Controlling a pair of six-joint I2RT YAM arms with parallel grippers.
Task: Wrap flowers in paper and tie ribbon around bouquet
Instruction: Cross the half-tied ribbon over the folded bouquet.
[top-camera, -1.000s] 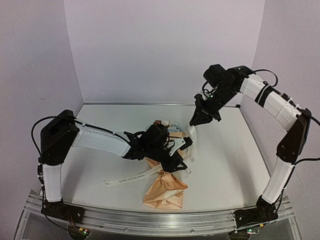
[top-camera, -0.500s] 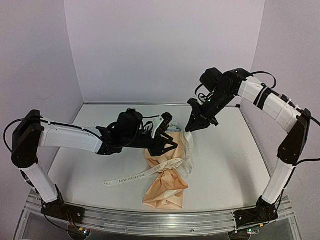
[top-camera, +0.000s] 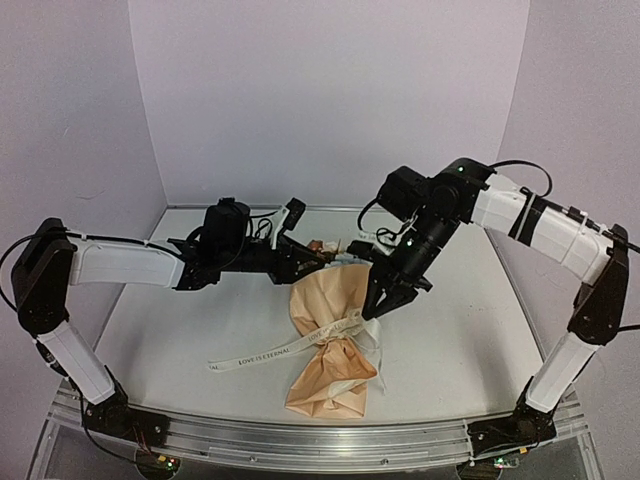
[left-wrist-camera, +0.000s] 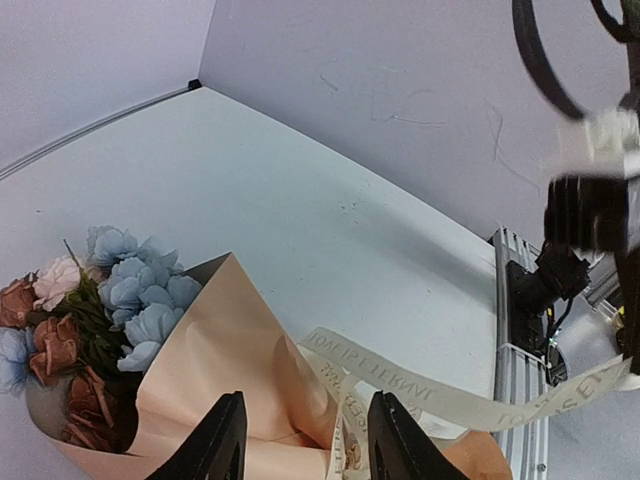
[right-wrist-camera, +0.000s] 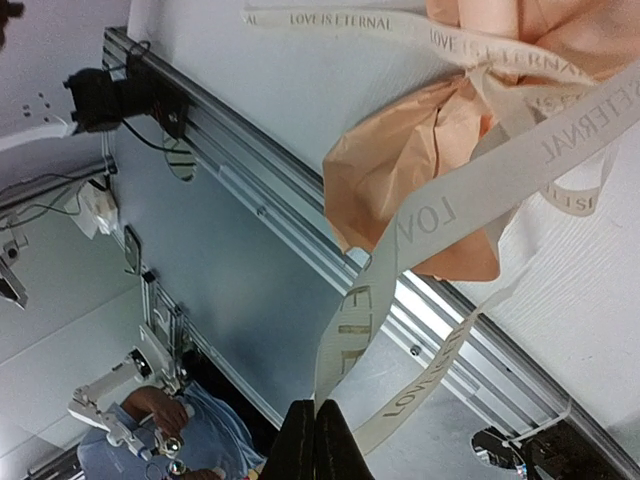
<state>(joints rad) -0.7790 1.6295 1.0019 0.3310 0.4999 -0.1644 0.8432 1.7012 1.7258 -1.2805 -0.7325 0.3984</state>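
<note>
**Bouquet (top-camera: 330, 345) wrapped, ribbon (top-camera: 262, 354) half tied**

Bouquet: lies on tabletop (top-camera: 460, 330), flowers (left-wrist-camera: 110, 310) already in paper (left-wrist-camera: 230, 350) cone. Ribbon: circles the waist; knot seemingly unfinished. Right hand (top-camera: 377, 306): angled down beside the cone, pinched on one ribbon tail. Left hand (top-camera: 308, 256): extended above the blooms, fingers apart, empty.

Overhead camera sits high at the near edge of the table (top-camera: 200, 330), facing the back wall (top-camera: 330, 100) and taking in the whole surface. Left wrist camera hangs close above the bouquet (left-wrist-camera: 230, 350). Right wrist camera looks past the right gripper (right-wrist-camera: 316, 405) toward the front rail (right-wrist-camera: 280, 215) — all three views share the bouquet and ribbon (top-camera: 265, 352).
</note>
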